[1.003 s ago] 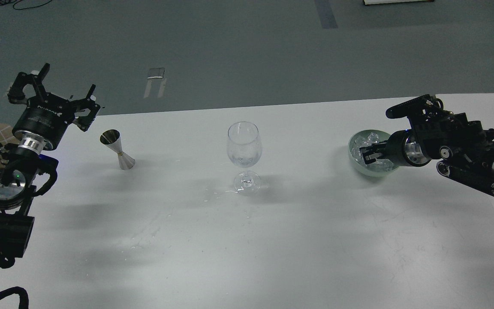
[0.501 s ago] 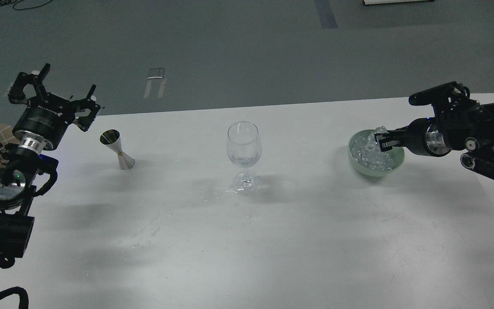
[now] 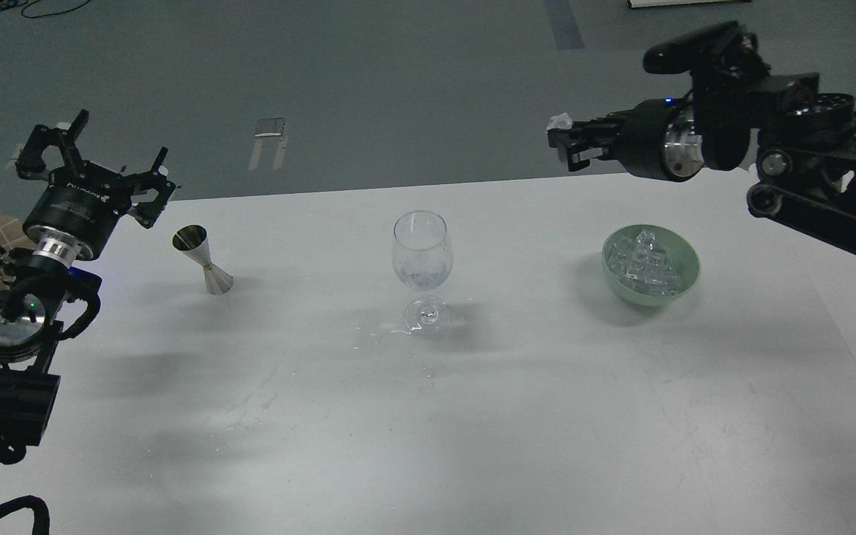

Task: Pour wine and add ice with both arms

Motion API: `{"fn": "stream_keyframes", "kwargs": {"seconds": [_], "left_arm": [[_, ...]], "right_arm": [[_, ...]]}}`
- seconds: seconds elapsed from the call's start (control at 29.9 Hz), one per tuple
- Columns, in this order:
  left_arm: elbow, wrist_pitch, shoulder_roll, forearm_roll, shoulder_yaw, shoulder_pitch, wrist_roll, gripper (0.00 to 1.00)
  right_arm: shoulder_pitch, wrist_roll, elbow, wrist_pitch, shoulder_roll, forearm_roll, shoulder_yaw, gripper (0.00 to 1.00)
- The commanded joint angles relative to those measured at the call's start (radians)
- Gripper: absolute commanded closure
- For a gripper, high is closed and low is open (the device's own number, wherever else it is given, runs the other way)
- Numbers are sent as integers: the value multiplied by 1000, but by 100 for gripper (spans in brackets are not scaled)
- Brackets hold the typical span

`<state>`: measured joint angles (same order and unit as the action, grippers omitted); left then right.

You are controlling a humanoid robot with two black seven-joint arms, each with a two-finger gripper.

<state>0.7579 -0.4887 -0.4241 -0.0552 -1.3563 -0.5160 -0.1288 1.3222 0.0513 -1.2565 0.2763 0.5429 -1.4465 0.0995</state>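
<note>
1 wine glass (image 3: 422, 272), 1 steel jigger (image 3: 203, 259), 1 green bowl (image 3: 651, 266) of ice (image 3: 643, 259), 2 arms.
Jigger left of glass, bowl right of it. No wine visible at glass bottom. Left gripper (image 3: 93, 156) fingers spread, empty; lettering on its body unreadable. Right gripper (image 3: 563, 141) raised above the bowl's far-left side, pinching a pale bit, prob. an ice cube; arm cut off at frame edge.

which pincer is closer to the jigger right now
Left. The left pincer hangs open just up and left of the jigger. The right pincer is far across the table, raised beyond the ice bowl.
</note>
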Motion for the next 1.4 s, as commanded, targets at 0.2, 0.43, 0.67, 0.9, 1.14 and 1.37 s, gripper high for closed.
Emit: {"fn": "stream_keyframes", "kwargs": {"seconds": [0.2,0.43,0.67,0.9,1.14,1.37], "left_arm": [[0,0,-7,-2,-4,7,0,2],[0,0,-5,-3,-9,17,0,2],[0,0,-7,-3,-15,17,0,2],[0,0,-10,-5,-17,19,0,2],[0,0,-7,-6,-17,24,0,2],[0,0,-10,-6,-20,22,3,2]], "right_arm": [[25,9,-95,4,-136,0,-1,75],[31,10,-90,4,-179,-3,-4,75],[23,10,-84,4,-195,-3,-6,72],[12,10,-92,23,-195,-2,-6,71],[-5,9,-104,24,-193,-3,-6,68],[-1,10,-103,18,-196,-2,43,17]]}}
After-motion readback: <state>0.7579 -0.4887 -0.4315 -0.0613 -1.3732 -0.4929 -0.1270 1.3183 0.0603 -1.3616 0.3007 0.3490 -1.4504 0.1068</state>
